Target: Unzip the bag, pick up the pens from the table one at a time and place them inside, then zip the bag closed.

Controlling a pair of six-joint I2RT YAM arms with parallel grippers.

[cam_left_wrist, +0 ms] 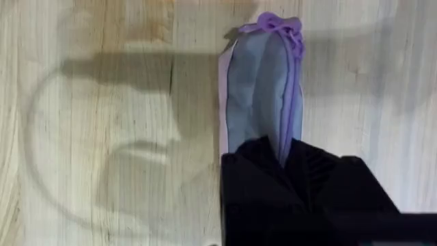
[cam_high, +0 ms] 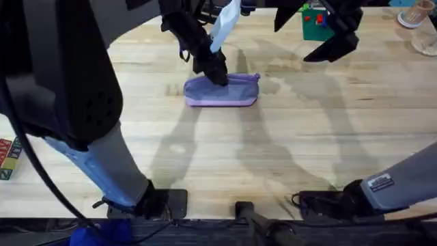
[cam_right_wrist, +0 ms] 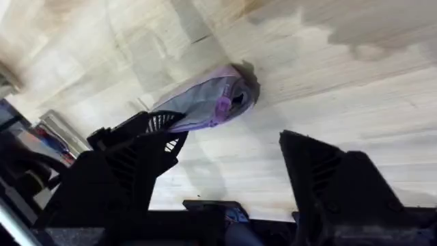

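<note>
left gripper point(cam_high: 218, 74) reaches down from the upper left of the overhead frame, clenched on the bag point(cam_high: 222, 91), probably at its zipper. the bag lies upper centre on the table point(cam_high: 273, 157). right gripper point(cam_high: 332, 42), upper right, hangs spread, holding nothing.

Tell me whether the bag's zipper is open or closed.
Cannot tell. The bag lies flat on the table, and the left gripper covers part of its zipper line.
</note>
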